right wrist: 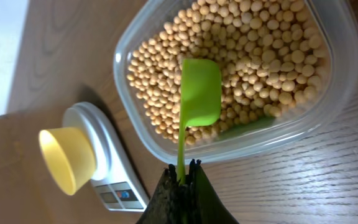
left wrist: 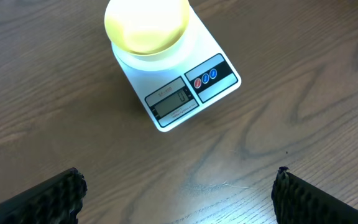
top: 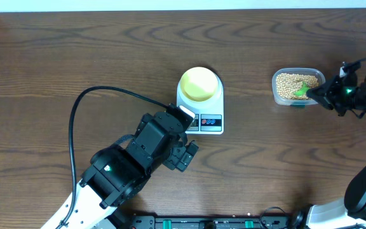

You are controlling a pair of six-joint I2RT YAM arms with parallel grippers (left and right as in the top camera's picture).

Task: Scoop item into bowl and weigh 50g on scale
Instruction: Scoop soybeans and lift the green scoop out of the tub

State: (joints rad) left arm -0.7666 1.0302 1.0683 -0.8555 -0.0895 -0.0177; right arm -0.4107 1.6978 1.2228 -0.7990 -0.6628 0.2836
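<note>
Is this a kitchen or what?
Probably a robot lab, not a kitchen: two robot arms at a wooden table, with a scale, a bowl, a scoop and a tub of beans.

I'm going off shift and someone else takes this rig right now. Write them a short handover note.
Left claw: open, empty, hovering by the display end of the scale.
Right claw: shut on the green scoop by its handle; scoop looks empty, over the soybeans in the clear tub.
Yellow bowl: on the scale, looks empty.
Done: scoop in hand. Left: scoop soybeans into the bowl to 50 g.
</note>
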